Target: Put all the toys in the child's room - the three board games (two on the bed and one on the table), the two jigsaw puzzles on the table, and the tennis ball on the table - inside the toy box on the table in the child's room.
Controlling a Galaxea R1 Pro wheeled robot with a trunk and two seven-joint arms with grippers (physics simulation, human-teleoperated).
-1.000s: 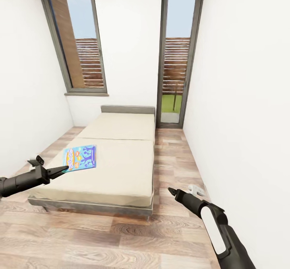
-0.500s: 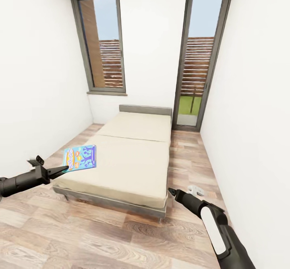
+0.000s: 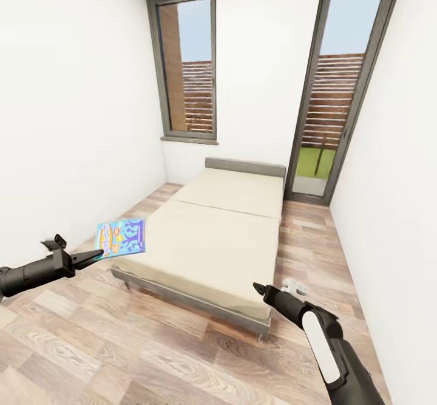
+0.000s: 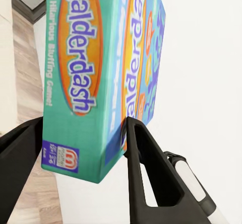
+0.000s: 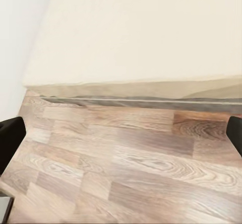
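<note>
Camera's swung left, so bed (image 3: 212, 244) sits further right; left tool (image 3: 97, 252) still clamped on blue board game (image 3: 121, 237)'s edge. Stiff, light cardboard, edge-grip suits; right tool (image 5: 121, 133) apart.

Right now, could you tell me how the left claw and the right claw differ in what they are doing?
The left claw is clamped on the blue board game, holding it in the air beside the bed; the right claw holds nothing. The left claw's fingers grip the box's edge, while the right claw's are spread wide above the wooden floor. Both are black.
</note>
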